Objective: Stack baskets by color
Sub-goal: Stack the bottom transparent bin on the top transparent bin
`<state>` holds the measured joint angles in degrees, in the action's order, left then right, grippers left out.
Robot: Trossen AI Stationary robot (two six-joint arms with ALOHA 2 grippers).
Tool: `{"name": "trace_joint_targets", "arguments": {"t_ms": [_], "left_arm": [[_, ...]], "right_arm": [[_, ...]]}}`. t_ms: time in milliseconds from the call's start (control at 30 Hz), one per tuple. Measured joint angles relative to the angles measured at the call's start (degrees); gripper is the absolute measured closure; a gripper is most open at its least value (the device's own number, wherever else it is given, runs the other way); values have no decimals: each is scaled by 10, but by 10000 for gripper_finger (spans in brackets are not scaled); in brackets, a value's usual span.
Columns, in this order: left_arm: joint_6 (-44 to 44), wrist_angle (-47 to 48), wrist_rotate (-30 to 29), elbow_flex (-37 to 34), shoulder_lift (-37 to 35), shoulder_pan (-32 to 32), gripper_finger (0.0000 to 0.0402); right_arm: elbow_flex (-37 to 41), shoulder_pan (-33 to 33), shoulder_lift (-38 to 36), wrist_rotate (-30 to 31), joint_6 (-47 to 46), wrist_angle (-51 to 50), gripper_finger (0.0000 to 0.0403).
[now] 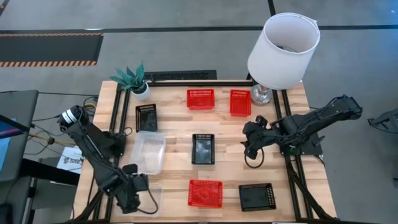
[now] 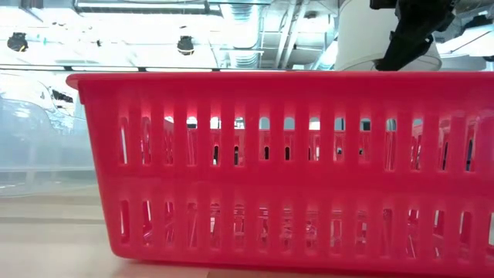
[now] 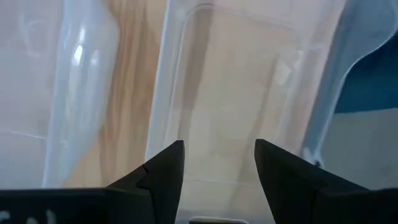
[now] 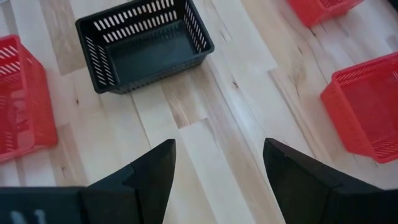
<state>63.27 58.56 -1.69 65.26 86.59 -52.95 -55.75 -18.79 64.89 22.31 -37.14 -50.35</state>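
Observation:
Three red baskets show in the high view: two at the far side (image 1: 200,98) (image 1: 240,102) and one near the front (image 1: 205,192). Black baskets rest at far left (image 1: 146,117), centre (image 1: 203,148) and near right (image 1: 257,196). A clear basket (image 1: 150,151) lies left of centre. Another clear basket (image 3: 236,93) lies at the near left corner. My left gripper (image 1: 134,188) hangs open above it, pointing down, fingers (image 3: 217,168) over its inside. My right gripper (image 1: 252,142) stands open over bare wood (image 4: 217,162), right of the centre black basket (image 4: 143,43).
A white lampshade (image 1: 283,50) stands at the far right corner and a small potted plant (image 1: 134,79) at the far left. The near red basket (image 2: 293,170) fills the low view. Bare wood lies between the baskets in the table's middle.

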Motion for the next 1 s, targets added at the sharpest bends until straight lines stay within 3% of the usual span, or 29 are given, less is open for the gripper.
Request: {"name": "trace_joint_targets", "arguments": {"t_ms": [600, 1000], "left_arm": [[-16, 6, -33, -35, 4, -6, 220], [-48, 10, -36, -32, 4, 7, 258]], "right_arm": [[0, 0, 1, 0, 18, -1, 138], [0, 0, 1, -5, 18, -1, 138]]}}
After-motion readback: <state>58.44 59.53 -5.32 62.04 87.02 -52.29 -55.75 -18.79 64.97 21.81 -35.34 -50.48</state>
